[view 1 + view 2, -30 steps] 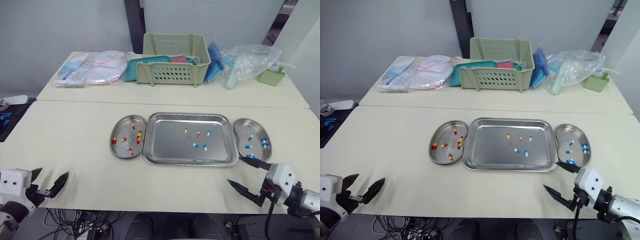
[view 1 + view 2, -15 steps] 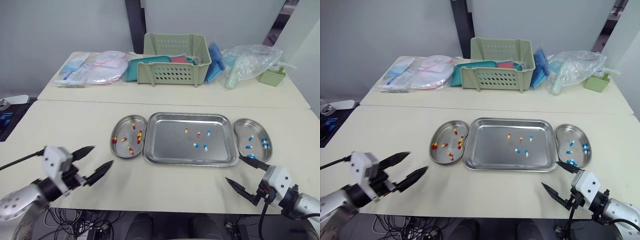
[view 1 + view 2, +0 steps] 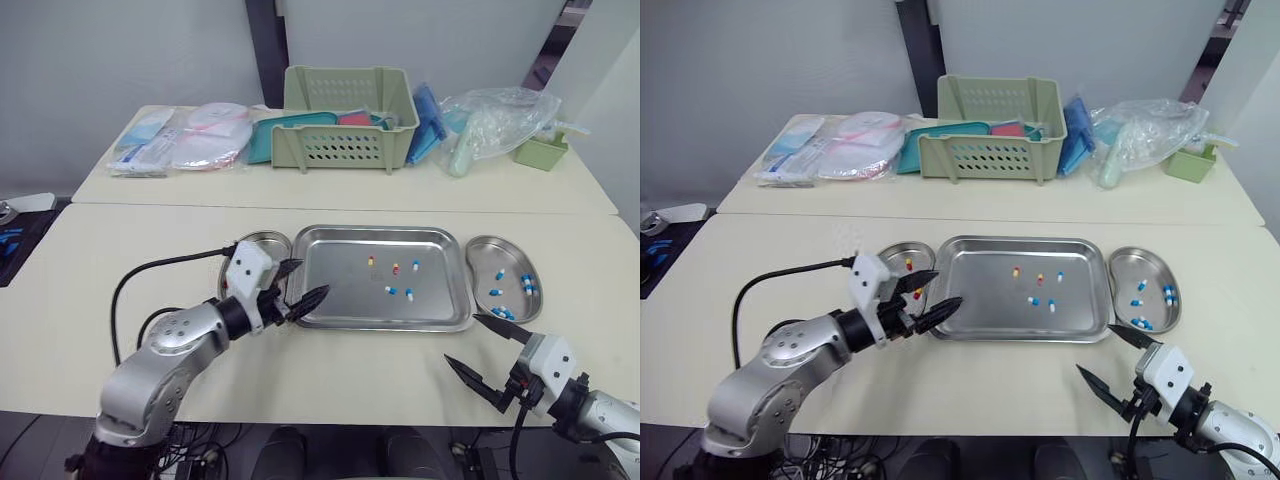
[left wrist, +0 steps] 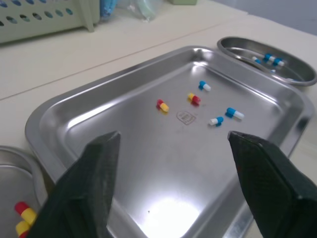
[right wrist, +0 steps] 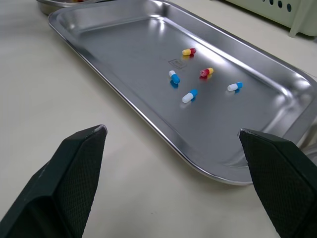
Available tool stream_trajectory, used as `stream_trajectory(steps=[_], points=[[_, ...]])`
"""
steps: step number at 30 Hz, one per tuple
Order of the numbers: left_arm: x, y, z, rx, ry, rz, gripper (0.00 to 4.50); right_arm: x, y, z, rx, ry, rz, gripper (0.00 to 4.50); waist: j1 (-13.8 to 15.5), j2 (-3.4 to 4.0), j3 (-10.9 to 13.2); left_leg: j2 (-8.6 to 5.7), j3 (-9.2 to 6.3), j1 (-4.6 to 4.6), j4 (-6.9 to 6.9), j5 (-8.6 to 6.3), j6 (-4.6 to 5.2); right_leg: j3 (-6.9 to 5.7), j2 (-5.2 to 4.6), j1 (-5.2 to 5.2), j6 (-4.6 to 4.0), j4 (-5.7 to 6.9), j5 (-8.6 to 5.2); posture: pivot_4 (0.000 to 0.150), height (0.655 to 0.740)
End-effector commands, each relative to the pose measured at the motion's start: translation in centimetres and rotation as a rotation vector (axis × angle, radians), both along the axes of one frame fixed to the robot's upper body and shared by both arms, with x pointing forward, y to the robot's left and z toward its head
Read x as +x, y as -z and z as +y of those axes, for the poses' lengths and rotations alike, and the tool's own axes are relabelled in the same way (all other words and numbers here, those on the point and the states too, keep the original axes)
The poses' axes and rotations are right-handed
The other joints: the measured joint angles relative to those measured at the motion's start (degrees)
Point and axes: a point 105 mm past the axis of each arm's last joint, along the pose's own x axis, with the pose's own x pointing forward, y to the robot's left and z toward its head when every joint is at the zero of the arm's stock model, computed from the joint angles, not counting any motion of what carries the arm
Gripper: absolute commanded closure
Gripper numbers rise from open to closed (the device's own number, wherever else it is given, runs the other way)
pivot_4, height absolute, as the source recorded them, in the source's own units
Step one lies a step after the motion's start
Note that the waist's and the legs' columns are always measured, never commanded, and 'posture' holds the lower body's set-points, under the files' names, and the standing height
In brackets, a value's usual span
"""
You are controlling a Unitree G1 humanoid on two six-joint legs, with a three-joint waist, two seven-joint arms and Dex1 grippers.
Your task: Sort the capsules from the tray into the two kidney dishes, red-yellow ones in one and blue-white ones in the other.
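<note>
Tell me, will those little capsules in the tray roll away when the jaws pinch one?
Probably: the capsules are rounded and smooth, so one may roll or squirt sideways on the shiny tray. Being tiny, they likely weigh almost nothing.

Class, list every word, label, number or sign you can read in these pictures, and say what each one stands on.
No text here can be read.
A small stamped mark on the floor of the tray: too small to read.
Any print on the sealed packets at the back of the far table: too blurred to read.
</note>
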Motion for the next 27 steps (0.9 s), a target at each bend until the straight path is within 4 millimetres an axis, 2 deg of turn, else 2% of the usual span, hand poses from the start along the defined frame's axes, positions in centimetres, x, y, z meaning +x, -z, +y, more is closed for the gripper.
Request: stream_trajectory(steps=[1,5,9,27], points=[[1.3,-0.3,-2.1,0.011,0.006,-0.012,1.51,0.1,-1.1,0.6,0.006,-0.010,-0.037,0.00,0.0,-0.02,0.0,0.00,0.00,-0.01,0.01,0.00,0.00,0.00,0.00,-0.01,0.00,0.00,0.00,0.150,0.7390],[3.7,0.2,-4.5,0.035,-0.020,0.005,1.51,0.0,-1.0,0.7,0.009,-0.008,-0.032,0.00,0.1,-0.02,0.0,-0.02,-0.02,-0.03,0.03,0.00,0.00,-0.02,0.00,0.00,0.01,0.00,0.00,0.150,0.7390],[5.3,0.6,-6.5,0.045,-0.029,0.036,1.51,-0.2,-0.8,0.8,0.011,-0.006,-0.027,0.00,-0.1,-0.02,0.0,-0.03,-0.01,-0.04,0.02,0.00,0.00,-0.02,0.00,-0.01,0.01,-0.01,0.00,0.150,0.7390],[8.5,2.8,-9.8,0.134,-0.052,0.079,1.51,-0.9,0.1,1.0,0.027,0.013,-0.008,0.00,0.0,-0.03,0.0,-0.04,-0.02,-0.06,0.04,0.01,-0.01,-0.02,0.00,-0.03,0.01,-0.01,0.00,0.150,0.7390]])
